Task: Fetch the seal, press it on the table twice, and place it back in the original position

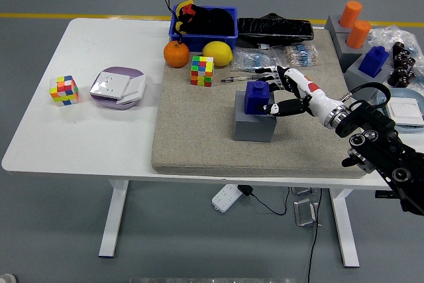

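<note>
On the white table (pixel 99 137) lies a beige mat (pixel 199 137), covering its right part. Near the mat's middle stands a grey block (pixel 252 127), and the blue seal (pixel 257 96) sits upright on top of it. From the right, the right hand (pixel 288 92) reaches in beside the seal, fingers spread around it: the thumb touches its lower right side, the other fingers (pixel 265 70) lie past its top. Whether they grip it I cannot tell. Behind it lie a cube (pixel 202 71), a lemon (pixel 217 53) and an orange (pixel 176 54).
</note>
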Available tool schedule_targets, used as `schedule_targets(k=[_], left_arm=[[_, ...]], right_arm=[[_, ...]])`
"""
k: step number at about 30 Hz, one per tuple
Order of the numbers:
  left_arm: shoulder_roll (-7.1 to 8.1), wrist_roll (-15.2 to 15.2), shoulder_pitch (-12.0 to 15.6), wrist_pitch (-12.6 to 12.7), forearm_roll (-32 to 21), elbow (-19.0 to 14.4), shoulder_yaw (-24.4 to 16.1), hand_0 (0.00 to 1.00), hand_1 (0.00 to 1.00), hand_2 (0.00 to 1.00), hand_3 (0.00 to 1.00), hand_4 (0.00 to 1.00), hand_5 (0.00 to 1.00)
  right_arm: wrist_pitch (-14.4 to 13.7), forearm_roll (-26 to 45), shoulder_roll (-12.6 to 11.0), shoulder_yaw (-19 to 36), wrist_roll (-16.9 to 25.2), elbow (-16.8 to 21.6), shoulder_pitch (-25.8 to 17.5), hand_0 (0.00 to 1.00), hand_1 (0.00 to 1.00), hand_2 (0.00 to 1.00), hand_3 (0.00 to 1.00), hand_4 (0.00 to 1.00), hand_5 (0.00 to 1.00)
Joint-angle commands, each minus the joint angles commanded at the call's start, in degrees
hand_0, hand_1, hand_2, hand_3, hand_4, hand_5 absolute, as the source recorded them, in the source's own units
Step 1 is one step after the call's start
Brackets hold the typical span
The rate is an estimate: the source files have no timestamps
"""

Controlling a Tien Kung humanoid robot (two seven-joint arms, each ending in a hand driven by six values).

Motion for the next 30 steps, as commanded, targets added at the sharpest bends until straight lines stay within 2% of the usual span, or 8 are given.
schedule_targets(k=[5, 11, 12, 17, 18, 23, 24, 30], left_arm=[[-0.07, -0.02, 0.07, 0.01, 0.09, -0.05, -0.01, 0.793, 0.746, 0.737, 0.762, 0.627, 0.449], [-0.10, -0.01, 0.02, -0.03, 0.05, -0.04, 0.12, 0.793, 0.745, 0.737, 0.762, 0.628, 0.450], [-0.10, -0.01, -0.01, -0.02, 0.08, -0.03, 0.13, 0.793, 0.746, 0.739, 0.762, 0.628, 0.450], [-0.10, -0.02, -0.08, -0.02, 0.10, 0.00, 0.16, 0.793, 0.746, 0.739, 0.762, 0.628, 0.450], [-0.12, -0.02, -0.08, -0.02, 0.08, 0.01, 0.16, 0.793, 0.746, 0.739, 0.762, 0.628, 0.450], [-0.23, -0.02, -0.08, -0.03, 0.06, 0.02, 0.16, 0.793, 0.746, 0.739, 0.762, 0.628, 0.450], [-0.23, -0.03, -0.09, -0.02, 0.07, 0.01, 0.13, 0.793, 0.746, 0.739, 0.762, 0.628, 0.451], [-0.26, -0.05, -0.06, 0.01, 0.20, -0.03, -0.14, 0.793, 0.746, 0.739, 0.762, 0.628, 0.451]], right_arm=[[-0.30, 0.11, 0.03, -0.76, 0.05, 0.19, -0.36, 0.671, 0.616, 0.682, 0.761, 0.885, 0.002], [-1.37, 0.58, 0.03, -1.69, 0.72, 0.21, -0.38, 0.574, 0.501, 0.565, 0.676, 0.838, 0.002], [-1.62, 0.70, 0.02, -1.86, 0.85, 0.18, -0.35, 0.516, 0.425, 0.455, 0.511, 0.773, 0.002], [-2.63, 1.45, 0.07, -2.27, 1.49, 0.00, -0.28, 0.516, 0.425, 0.455, 0.511, 0.773, 0.002], [-2.89, 1.56, 0.10, -2.34, 1.65, -0.03, -0.27, 0.458, 0.373, 0.407, 0.415, 0.712, 0.002], [-4.88, 2.44, 0.21, -2.68, 2.84, -0.04, -0.14, 0.458, 0.373, 0.407, 0.415, 0.712, 0.002], [-5.12, 2.59, 0.21, -2.67, 3.02, 0.04, -0.11, 0.412, 0.324, 0.357, 0.342, 0.676, 0.002], [-5.29, 2.32, -0.37, -2.02, 2.66, 2.24, 0.01, 0.400, 0.320, 0.351, 0.336, 0.673, 0.002]])
